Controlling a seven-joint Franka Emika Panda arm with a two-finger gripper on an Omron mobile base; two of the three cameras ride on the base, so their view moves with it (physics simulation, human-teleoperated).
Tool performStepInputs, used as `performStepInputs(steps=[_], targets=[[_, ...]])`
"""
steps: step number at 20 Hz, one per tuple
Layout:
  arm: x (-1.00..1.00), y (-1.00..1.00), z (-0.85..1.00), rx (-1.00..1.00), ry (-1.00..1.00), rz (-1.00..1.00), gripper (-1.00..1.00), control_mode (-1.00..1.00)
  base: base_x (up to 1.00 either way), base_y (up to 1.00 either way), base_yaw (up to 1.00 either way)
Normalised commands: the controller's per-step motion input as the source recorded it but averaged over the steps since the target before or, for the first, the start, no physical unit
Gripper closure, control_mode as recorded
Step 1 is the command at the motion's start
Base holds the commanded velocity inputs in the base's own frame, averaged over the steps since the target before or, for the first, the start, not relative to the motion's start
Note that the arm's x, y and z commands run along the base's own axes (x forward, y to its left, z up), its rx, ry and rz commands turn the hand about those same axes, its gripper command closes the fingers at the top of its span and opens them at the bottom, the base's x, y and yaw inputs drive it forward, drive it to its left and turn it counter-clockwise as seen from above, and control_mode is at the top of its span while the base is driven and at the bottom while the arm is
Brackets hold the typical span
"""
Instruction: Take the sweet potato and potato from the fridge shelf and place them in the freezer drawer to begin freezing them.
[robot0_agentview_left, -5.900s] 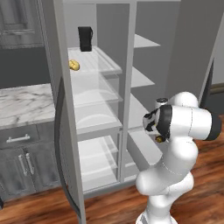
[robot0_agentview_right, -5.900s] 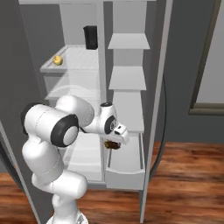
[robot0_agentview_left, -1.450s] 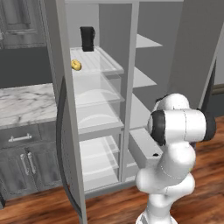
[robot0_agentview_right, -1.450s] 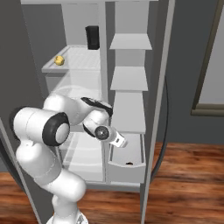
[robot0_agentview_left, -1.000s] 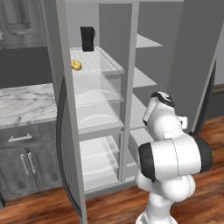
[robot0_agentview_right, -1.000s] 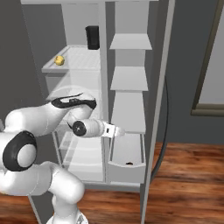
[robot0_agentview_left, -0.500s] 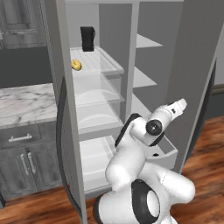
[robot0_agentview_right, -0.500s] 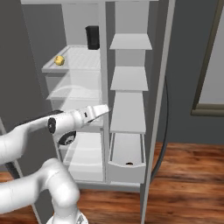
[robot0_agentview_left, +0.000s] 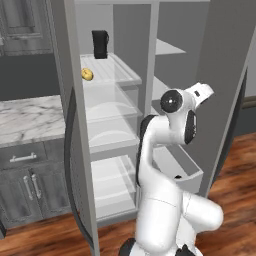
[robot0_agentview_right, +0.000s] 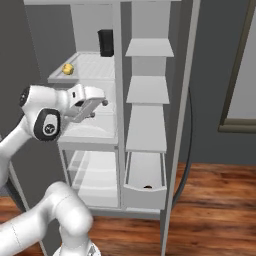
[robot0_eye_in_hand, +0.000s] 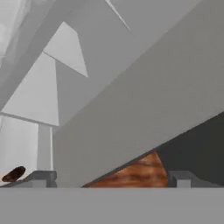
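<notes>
An open fridge (robot0_agentview_right: 150, 30) stands with its shelves exposed. The white arm (robot0_agentview_left: 165, 150) is raised at mid-height, its gripper (robot0_agentview_right: 95, 107) with fingers spread apart, holding nothing. Low down, the freezer drawer (robot0_agentview_right: 145, 192) is pulled out with the dark sweet potato (robot0_agentview_right: 148, 187) inside. The yellow potato (robot0_agentview_left: 87, 74) sits on the top fridge shelf (robot0_agentview_left: 117, 72), near a black container (robot0_agentview_left: 100, 44).

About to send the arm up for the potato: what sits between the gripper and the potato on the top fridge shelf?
In the right base view, nothing solid: the gripper hangs below and right of the potato, with just the shelf's front edge and open air between them.
</notes>
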Motion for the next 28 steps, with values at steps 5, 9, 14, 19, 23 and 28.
performStepInputs(steps=[5,9,14,19,23,28], targets=[[-0.73,-0.07,0.33,0.50,0.12,0.00,-1.00,-1.00,0.00,0.00,0.00],[-0.37,0.00,-0.15,0.51,0.02,0.00,-1.00,-1.00,0.00,0.00,0.00],[-0.17,0.38,-0.13,0.48,-0.09,0.04,-1.00,-1.00,0.00,0.00,0.00],[-0.14,0.21,-0.10,0.26,-0.24,0.18,-1.00,-1.00,0.00,0.00,0.00],[-0.06,0.02,-0.68,0.23,-0.18,0.22,-1.00,-1.00,0.00,0.00,0.00],[0.02,0.09,-0.24,0.08,-0.11,0.09,-1.00,-1.00,0.00,0.00,0.00]])
